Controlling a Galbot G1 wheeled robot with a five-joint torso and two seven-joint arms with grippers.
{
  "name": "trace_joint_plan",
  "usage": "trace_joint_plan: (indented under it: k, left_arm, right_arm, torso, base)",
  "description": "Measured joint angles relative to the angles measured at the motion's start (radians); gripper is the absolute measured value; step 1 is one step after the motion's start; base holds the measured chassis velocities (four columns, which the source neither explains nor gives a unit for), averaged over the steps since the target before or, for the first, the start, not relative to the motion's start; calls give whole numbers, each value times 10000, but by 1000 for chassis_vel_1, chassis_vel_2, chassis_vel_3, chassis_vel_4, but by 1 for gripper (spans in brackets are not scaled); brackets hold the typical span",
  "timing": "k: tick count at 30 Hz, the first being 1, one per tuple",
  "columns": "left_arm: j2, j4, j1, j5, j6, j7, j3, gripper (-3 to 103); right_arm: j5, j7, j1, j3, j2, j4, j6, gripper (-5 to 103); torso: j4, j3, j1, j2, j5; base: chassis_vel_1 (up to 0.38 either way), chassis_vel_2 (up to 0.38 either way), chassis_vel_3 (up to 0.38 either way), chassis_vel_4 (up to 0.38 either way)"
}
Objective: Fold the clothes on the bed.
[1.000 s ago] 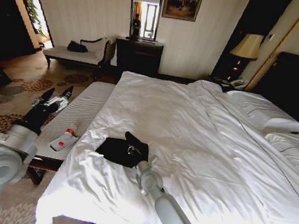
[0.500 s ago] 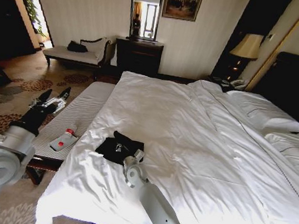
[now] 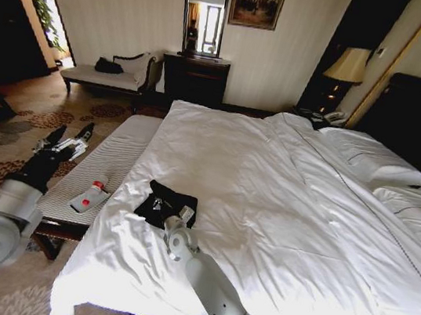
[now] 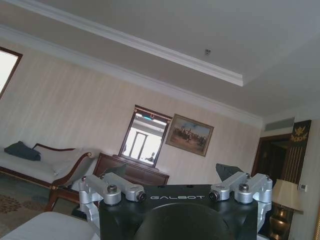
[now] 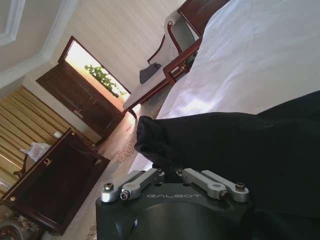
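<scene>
The clothes are one black T-shirt [image 3: 166,198], lying bunched and small near the front left part of the bed [image 3: 284,192]. My right gripper [image 3: 168,210] reaches over the shirt to its far left part and is shut on the black fabric. In the right wrist view the gripper [image 5: 170,173] has its fingers drawn together, with the T-shirt [image 5: 240,135] draped right in front of them. My left gripper [image 3: 71,135] hangs open beyond the bed's left side, above the striped bench and the carpet. In the left wrist view that gripper [image 4: 172,175] points up at the far wall with nothing between its fingers.
A pale striped bench [image 3: 117,147] stands along the bed's left side with a white bottle with a red band [image 3: 90,196] on it. A cream chaise [image 3: 108,75], a dark dresser [image 3: 194,80] and a lamp [image 3: 349,65] line the far wall. Pillows [image 3: 369,157] lie at the headboard.
My right gripper has moved left with the shirt's edge in it, and the shirt is now more compact. The left arm has drifted slightly left.
</scene>
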Motion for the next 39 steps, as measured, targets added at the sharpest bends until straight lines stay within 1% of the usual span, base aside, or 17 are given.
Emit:
trace_joint_plan:
  k: [2, 3, 5, 6, 7, 8, 11, 14, 16, 17, 19, 22, 23, 26, 30, 37, 39]
  left_arm:
    - [-9, -1, 6, 26, 2, 0, -1, 100]
    - [-18, 5, 9, 57, 6, 0, -3, 100]
    - [-36, 37, 5, 82, 21, 0, -3, 100]
    - [-36, 37, 5, 82, 21, 0, -3, 100]
    - [-45, 60, -6, 96, 28, -1, 11, 100]
    - [-60, 117, -44, 146, 32, 0, 65, 100]
    - [-82, 176, -85, 213, 34, -1, 146, 100]
    - [-138, 256, -133, 372, 35, -1, 336, 100]
    - [-153, 264, -133, 403, 35, -2, 368, 100]
    - [-171, 279, -130, 447, 35, 0, 401, 100]
    - [-173, 283, -123, 454, 35, -1, 401, 100]
    - [-155, 299, -84, 421, 35, 1, 289, 100]
    - [-155, 299, -84, 421, 35, 1, 289, 100]
    - [-165, 303, -58, 347, 34, 1, 204, 100]
    - [-181, 343, -51, 437, 34, 1, 269, 100]
    - [-246, 258, 154, 581, 31, 5, 268, 100]
    - [-240, 236, 202, 581, 28, 7, 197, 100]
  right_arm:
    - [-44, -41, -1, -11, -30, 5, 16, 4]
    - [-111, -207, -35, -19, -140, 122, 70, 9]
    - [-182, -753, -176, -84, -440, 592, 251, 20]
    - [-182, -753, -176, -84, -440, 592, 251, 20]
    - [-188, -967, -238, -113, -548, 829, 330, 25]
    - [-187, -1416, -350, -133, -749, 1316, 504, 30]
    - [-141, -1853, -442, -92, -881, 1694, 730, 36]
    - [95, -2386, -452, 95, -963, 2127, 1114, 52]
    - [125, -2397, -416, 122, -950, 2122, 1140, 52]
    - [139, -2393, -310, 192, -876, 1968, 1181, 63]
    - [130, -2379, -263, 238, -842, 1846, 1191, 63]
    - [-15, -2040, -49, 459, -710, 1160, 1174, 80]
    - [-15, -2040, -49, 459, -710, 1160, 1174, 80]
    - [-138, -1160, 138, 736, -396, -132, 948, 99]
    - [-72, -1143, 6, 668, -302, -332, 852, 100]
    - [-343, -1521, -20, 409, 481, -1339, 907, 100]
    - [-359, -1590, 14, 369, 528, -1495, 923, 100]
  torso:
    - [1, 0, 0, 0, 0]
    - [0, 0, 0, 0, 0]
    - [-2, 0, 0, 0, -1]
    - [-2, 0, 0, 0, -1]
    - [-4, 0, 0, 0, 0]
    - [-2, -1, 0, 0, 1]
    - [-1, -1, 0, 0, 1]
    - [-2, -1, -1, 3, 1]
    - [0, -1, -1, 2, 0]
    - [0, -1, 0, 3, 1]
    - [1, -1, 0, 2, 1]
    - [0, -1, -1, 2, 0]
    - [0, -1, -1, 2, 0]
    - [-1, 1, 0, 1, 0]
    - [-2, 0, 0, 1, -1]
    - [2, 0, 0, 2, 0]
    - [2, 0, 0, 1, -1]
  base:
    - [0, 0, 0, 0]
    - [0, 0, 0, 0]
    - [0, 0, 0, 0]
    - [0, 0, 0, 0]
    - [0, 0, 0, 0]
    - [0, 0, 0, 0]
    - [0, 0, 0, 0]
    - [0, 0, 0, 0]
    - [0, 0, 0, 0]
    - [0, 0, 0, 0]
    - [0, 0, 0, 0]
    - [0, 0, 0, 0]
    - [0, 0, 0, 0]
    - [0, 0, 0, 0]
    - [0, 0, 0, 0]
    - [0, 0, 0, 0]
    - [0, 0, 0, 0]
